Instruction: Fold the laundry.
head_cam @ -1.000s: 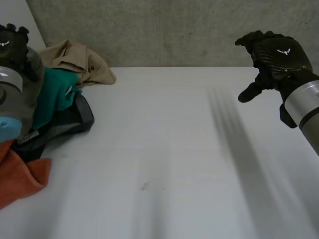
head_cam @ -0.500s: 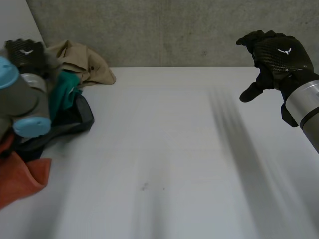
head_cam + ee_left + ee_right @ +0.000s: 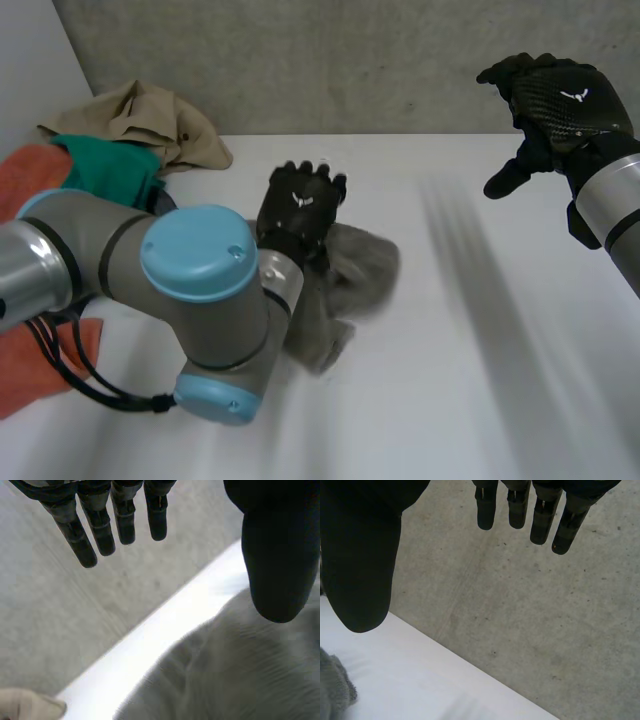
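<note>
Cloth (image 3: pixel 240 680) below left hand's (image 3: pixel 298 212) straight fingers (image 3: pixel 102 530)

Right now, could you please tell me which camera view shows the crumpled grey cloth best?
The head view: the crumpled grey cloth lies on the white table, its outline mostly visible under the left hand. The left wrist view shows a close patch under the palm; the right wrist view catches one edge.

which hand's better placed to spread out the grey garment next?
Left, probably. The left hand is right over the grey garment, fingers straight, thumb just above it. The right hand hangs open in the air off to the side, well clear of it.
</note>
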### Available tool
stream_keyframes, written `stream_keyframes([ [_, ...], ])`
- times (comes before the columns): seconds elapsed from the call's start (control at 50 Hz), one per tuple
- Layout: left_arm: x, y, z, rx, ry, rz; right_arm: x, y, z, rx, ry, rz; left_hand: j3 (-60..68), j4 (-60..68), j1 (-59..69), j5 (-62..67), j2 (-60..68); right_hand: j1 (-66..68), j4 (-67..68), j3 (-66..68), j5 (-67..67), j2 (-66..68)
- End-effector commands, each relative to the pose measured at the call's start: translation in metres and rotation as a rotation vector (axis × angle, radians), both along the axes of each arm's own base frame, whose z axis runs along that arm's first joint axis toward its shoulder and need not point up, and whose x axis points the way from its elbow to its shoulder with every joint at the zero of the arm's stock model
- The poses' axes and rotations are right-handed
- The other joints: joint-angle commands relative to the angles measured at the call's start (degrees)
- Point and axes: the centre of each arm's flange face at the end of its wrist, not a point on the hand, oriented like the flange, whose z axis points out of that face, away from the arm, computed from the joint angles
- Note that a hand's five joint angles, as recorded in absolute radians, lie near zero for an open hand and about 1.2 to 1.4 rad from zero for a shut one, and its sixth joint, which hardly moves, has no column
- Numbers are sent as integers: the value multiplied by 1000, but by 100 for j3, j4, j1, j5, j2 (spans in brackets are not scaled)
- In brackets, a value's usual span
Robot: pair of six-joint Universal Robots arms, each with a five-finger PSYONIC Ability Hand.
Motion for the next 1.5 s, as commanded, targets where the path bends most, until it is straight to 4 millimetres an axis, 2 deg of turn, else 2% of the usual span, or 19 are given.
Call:
stream_keyframes([
  [0.02,29,-14,6,71,-57,82,7,-6,-15,68,35,42,-86,-35,-92,-7,-70,-85,-296,-166,-350,-218],
  [0.2,65,-28,29,99,-67,176,17,-6,-58,323,160,133,-36,15,-41,43,-19,-85,-296,-166,-350,-218],
  [0.28,90,-44,28,131,-75,252,18,-4,-77,424,227,157,49,99,43,128,65,-85,-296,-166,-350,-218],
  [0.36,101,-52,20,179,-46,293,30,2,-94,445,299,205,200,250,194,279,216,-85,-296,-166,-350,-218],
  [0.44,102,-58,10,233,5,291,50,10,-106,420,364,275,385,436,379,464,401,-85,-296,-166,-350,-218],
  [0.46,101,-62,-2,264,0,281,56,10,-110,408,380,291,385,436,380,464,402,-85,-296,-166,-350,-218],
  [0.64,78,-85,-47,315,-28,209,85,0,-135,310,376,316,419,470,413,498,435,-78,-288,-159,-342,-210],
  [0.76,67,-109,-51,266,-27,207,94,4,-145,303,387,331,419,470,413,498,435,2106,1896,2025,1842,1974],
  [0.78,64,-113,-51,252,-33,198,95,6,-145,305,391,336,419,470,413,498,435,3225,3015,3144,2961,3093],
  [0.88,61,-119,-54,221,-74,186,94,17,-137,307,410,360,402,453,396,481,418,6814,6604,6733,6550,6682],
  [1.02,59,-121,-56,197,-114,177,70,54,-106,319,610,432,419,469,413,498,435,6915,6704,6834,6650,6782],
  [1.18,56,-116,-72,231,-137,152,52,91,-114,437,822,583,1426,1477,1421,1505,1443,6871,6660,6790,6606,6738],
  [1.22,53,-113,-74,238,-140,132,52,91,-113,429,818,582,2113,2164,2108,2192,2130,5900,5690,5819,5636,5768],
  [1.24,49,-109,-75,243,-142,109,53,88,-108,408,801,568,3217,3268,3211,3296,3233,4029,3819,3948,3765,3897],
  [1.26,48,-107,-76,244,-142,100,54,86,-104,392,787,556,3761,3811,3755,3840,3777,3195,2985,3114,2930,3062],
  [1.3,47,-106,-76,245,-144,91,54,80,-93,352,745,521,4921,4972,4915,5000,4937,2448,2238,2367,2184,2316],
  [1.32,46,-106,-74,241,-143,95,52,69,-81,310,692,470,6223,6274,6218,6302,6240,2180,1970,2099,1915,2047],
  [1.38,47,-107,-65,221,-131,112,47,49,-66,271,610,393,6237,6287,6231,6316,6253,1356,1146,1275,1092,1224],
  [1.5,52,-105,-10,112,-87,166,43,23,-40,263,440,303,6237,6287,6231,6316,6253,-85,-296,-166,-350,-218],
])
